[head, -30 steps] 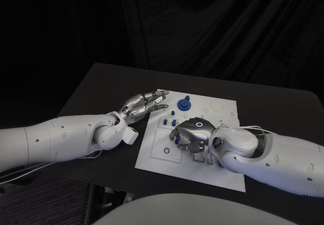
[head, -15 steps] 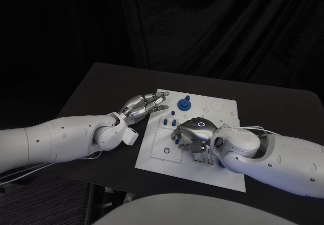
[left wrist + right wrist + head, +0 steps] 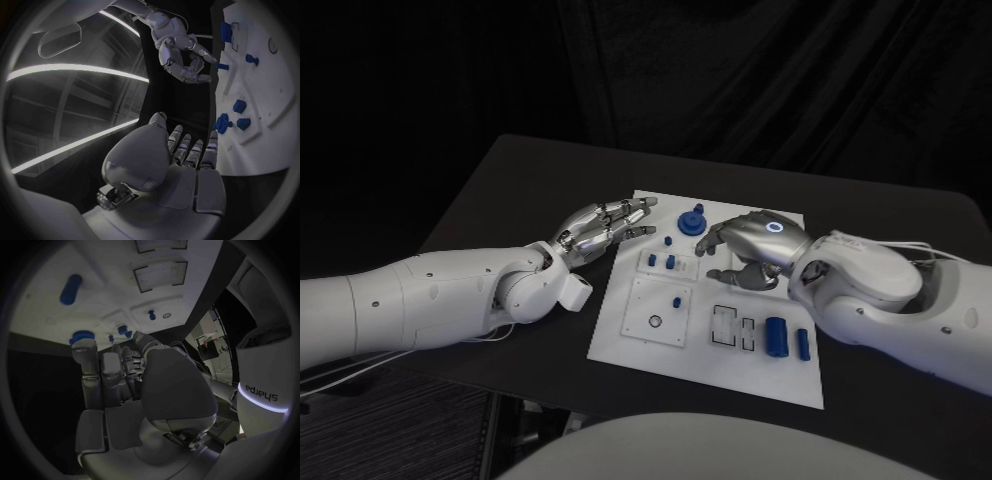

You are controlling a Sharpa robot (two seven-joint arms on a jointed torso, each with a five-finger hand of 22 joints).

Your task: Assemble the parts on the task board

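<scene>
Overhead, we see the white task board [image 3: 651,345] lying mid-table with our right hand [image 3: 750,250] raised above its far half, fingers curled loosely on nothing we can make out. Two long blue parts [image 3: 776,336] lie side by side near the board's right edge, their long axes running from the near edge to the far one. Our left hand [image 3: 603,227] hovers at the board's left edge, fingers apart and empty; its wrist camera confirms this [image 3: 187,150]. From the right wrist, one blue cylinder [image 3: 70,289] lies flat on the board.
</scene>
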